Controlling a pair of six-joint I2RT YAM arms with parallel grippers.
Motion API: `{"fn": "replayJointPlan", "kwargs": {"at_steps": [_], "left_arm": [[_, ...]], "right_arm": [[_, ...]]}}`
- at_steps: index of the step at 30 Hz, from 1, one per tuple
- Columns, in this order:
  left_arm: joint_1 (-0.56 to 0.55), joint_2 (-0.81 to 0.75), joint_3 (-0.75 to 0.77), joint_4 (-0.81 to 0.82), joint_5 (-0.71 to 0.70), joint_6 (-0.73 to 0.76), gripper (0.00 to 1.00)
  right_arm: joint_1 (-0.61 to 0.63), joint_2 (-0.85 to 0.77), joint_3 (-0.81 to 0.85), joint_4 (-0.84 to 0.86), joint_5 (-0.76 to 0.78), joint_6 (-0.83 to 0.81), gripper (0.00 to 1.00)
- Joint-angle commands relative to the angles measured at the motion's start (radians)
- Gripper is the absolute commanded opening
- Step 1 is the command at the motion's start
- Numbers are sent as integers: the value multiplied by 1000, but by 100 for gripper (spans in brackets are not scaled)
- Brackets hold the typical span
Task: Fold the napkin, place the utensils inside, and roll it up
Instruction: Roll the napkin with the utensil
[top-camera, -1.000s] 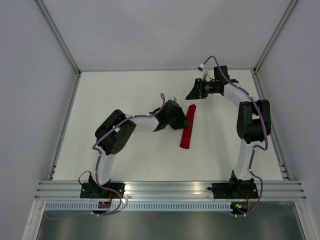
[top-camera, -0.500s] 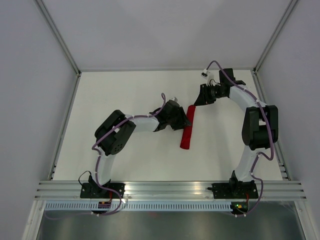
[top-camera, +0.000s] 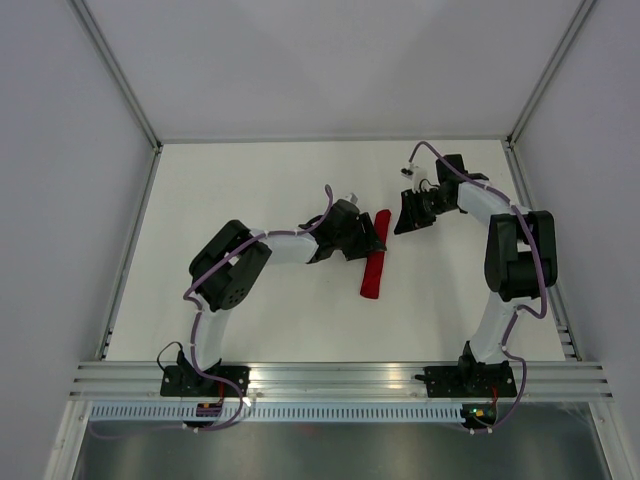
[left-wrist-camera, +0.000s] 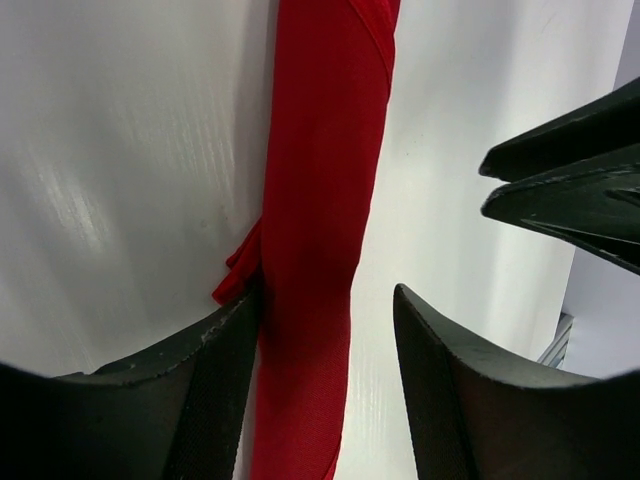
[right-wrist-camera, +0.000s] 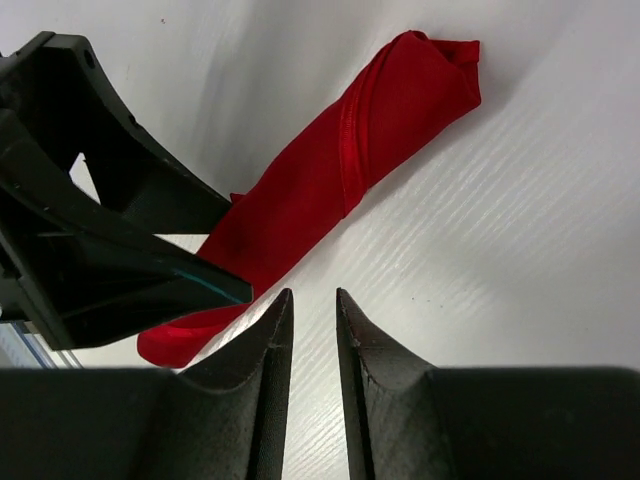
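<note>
One rolled napkin (top-camera: 374, 254) lies on the counter (top-camera: 250, 180). I see my left hand (left-wrist-camera: 325, 300) open astride it, unclamped. My right hand (right-wrist-camera: 312, 295), barely ajar, holds nothing.

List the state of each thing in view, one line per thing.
napkin: rolled into a tube, lying flat on the table.
left gripper: open, straddling the napkin; one finger against it, the other apart.
right gripper: barely ajar, empty, pointed toward the napkin without touching it.
</note>
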Motion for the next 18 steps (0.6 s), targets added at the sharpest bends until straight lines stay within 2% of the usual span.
{"fn": "replayJointPlan", "kwargs": {"at_steps": [1, 2, 11, 18], "left_arm": [[-6, -10, -28, -81, -29, 69, 63], [-4, -13, -28, -84, -31, 70, 71], [-4, -8, -17, -86, -28, 73, 73], [-4, 5, -13, -89, -31, 78, 73]], "right_arm": [[-1, 2, -16, 8, 33, -23, 29], [-1, 5, -19, 10, 36, -26, 29], [10, 70, -16, 30, 77, -15, 29], [36, 152, 49, 56, 79, 46, 29]]}}
